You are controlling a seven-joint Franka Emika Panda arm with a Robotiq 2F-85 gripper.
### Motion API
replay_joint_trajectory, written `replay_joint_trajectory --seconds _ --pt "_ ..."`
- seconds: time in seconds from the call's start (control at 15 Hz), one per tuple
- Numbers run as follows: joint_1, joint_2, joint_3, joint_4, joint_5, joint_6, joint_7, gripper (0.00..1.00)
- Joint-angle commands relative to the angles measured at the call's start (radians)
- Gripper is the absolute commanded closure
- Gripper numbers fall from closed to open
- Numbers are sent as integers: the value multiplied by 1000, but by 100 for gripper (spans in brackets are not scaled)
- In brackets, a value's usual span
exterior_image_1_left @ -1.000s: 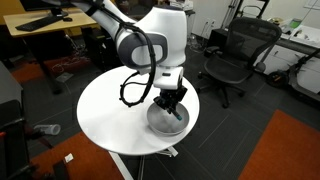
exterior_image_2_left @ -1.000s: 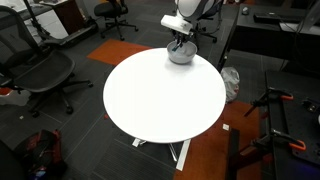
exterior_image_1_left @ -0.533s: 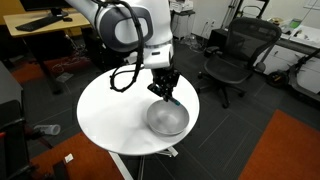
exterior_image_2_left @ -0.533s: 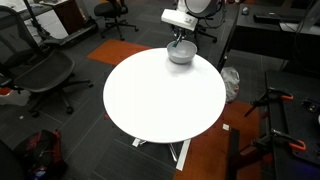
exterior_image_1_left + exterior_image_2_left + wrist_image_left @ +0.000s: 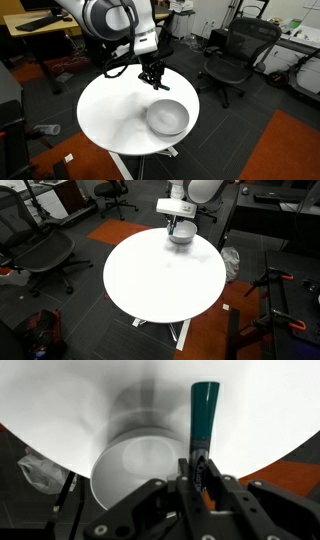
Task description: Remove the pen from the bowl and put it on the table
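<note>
Gripper (image 5: 200,472) clenched almost fully closed on one end of the teal pen (image 5: 204,415), pen sticking straight out from the fingertips, held clear of the grey bowl (image 5: 167,117), above the white table (image 5: 105,110) beside the bowl's rim

Pinched between the fingers of the hand (image 5: 200,470): short, thin teal-blue pen (image 5: 204,415), out of the bowl, jutting over the round white desk (image 5: 105,110). Standing upright near the desk's edge, just beside the hand: round light grey metallic bowl (image 5: 167,118).
</note>
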Motion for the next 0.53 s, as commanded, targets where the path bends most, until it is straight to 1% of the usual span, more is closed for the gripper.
replay_joint_trajectory --seconds 0.0,0.27,0.33,0.47 --pt "4 -19 47 -19 -11 7 -40 95" --pt "-16 4 132 7 22 -11 -166 95" --pt "-31 15 163 16 45 -16 -223 95" --pt "-47 38 201 30 82 -23 -312 95"
